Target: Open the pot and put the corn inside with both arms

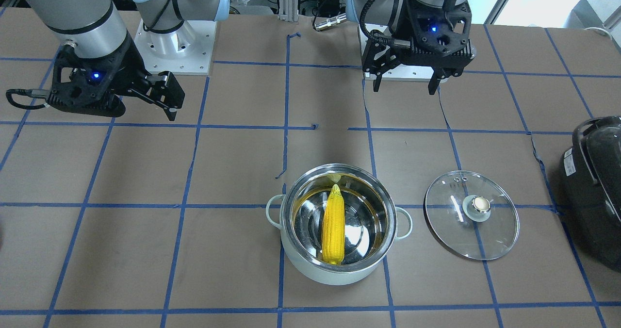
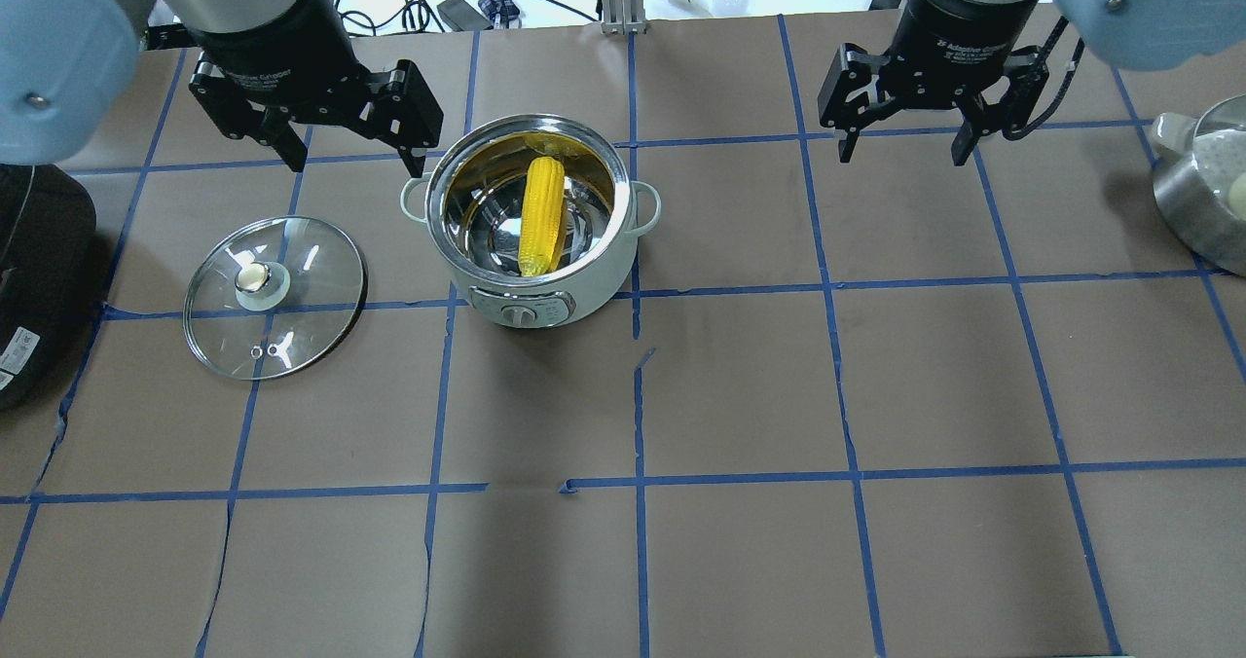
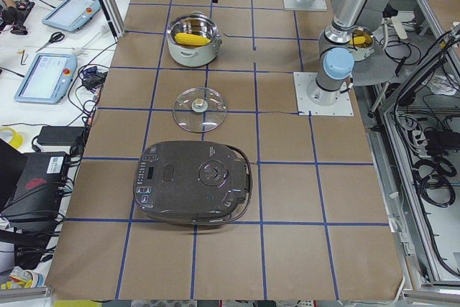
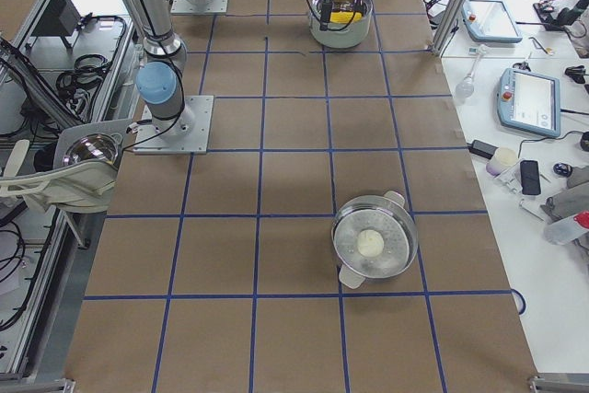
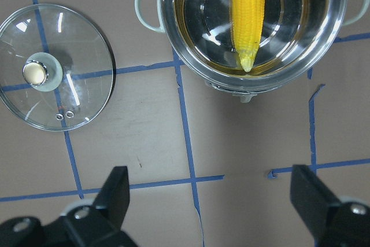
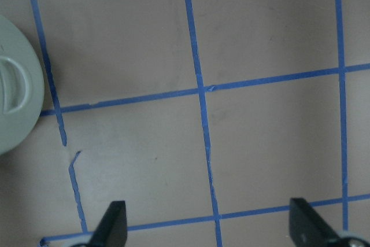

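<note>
The pale mint-white pot (image 2: 526,306) stands open on the table, its steel inside shiny. The yellow corn (image 2: 541,215) lies inside it, leaning from the bottom up to the rim; it also shows in the front view (image 1: 334,231) and the left wrist view (image 5: 247,15). The glass lid (image 2: 311,278) with its gold-topped knob lies flat on the table beside the pot, knob up. My left gripper (image 2: 357,166) is open and empty, raised between lid and pot on their far side. My right gripper (image 2: 902,157) is open and empty, raised well to the pot's right.
A black appliance with a handle (image 2: 39,278) sits at the table's left edge beyond the lid. A steel steamer pot (image 2: 1207,191) with a white round thing in it sits at the far right. The table is brown paper with blue tape lines.
</note>
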You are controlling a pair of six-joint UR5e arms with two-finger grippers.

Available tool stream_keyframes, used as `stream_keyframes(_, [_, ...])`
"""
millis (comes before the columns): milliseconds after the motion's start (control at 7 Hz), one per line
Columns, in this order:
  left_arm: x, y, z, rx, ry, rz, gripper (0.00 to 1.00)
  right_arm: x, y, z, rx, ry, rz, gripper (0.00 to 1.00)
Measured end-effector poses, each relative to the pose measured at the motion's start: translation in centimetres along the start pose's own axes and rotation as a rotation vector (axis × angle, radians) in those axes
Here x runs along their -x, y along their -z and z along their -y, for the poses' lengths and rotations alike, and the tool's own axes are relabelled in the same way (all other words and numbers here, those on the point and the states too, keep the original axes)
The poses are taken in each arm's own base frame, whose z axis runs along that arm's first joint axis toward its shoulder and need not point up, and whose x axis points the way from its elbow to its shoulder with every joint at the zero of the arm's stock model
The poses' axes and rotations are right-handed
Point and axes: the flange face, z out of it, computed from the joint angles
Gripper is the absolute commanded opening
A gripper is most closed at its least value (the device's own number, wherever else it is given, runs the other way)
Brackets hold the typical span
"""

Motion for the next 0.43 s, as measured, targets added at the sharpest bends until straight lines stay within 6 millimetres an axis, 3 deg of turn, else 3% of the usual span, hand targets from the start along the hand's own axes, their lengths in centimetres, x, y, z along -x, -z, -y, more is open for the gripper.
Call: stream_keyframes(429, [2.4, 0.3, 0.7, -0.006, 0.065, -0.002, 1.00, -0.5, 1.1, -1.0, -0.002, 0.019, -0.010, 1.00])
